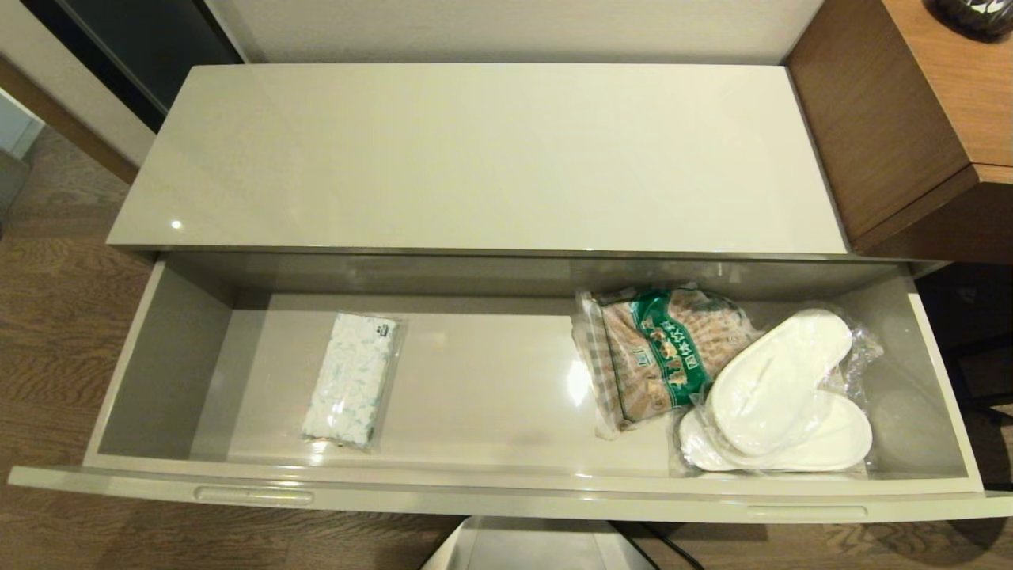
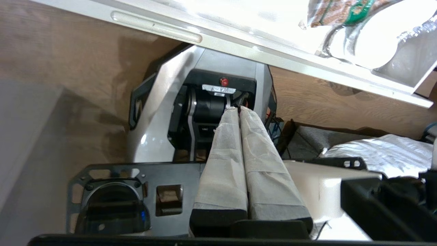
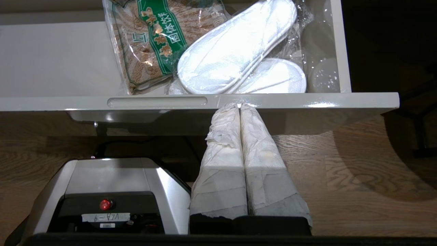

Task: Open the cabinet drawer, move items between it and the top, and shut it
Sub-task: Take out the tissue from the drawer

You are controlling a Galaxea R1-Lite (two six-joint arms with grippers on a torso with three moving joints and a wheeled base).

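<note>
Risk first: in the head view we see the cabinet drawer pulled fully open with no arm near it, so a careless closing push could crush the tissue pack, snack bag or wrapped slippers; the top lies behind. In the left wrist view, our left gripper is closed on nothing, below the drawer front. In the right wrist view, our right gripper, closed and holding nothing, sits just under that front, slippers beyond.

Cabinet top & drawer: glossy, smooth. Floor: wood grain. Tissue pack, slippers: clear plastic wrap.
</note>
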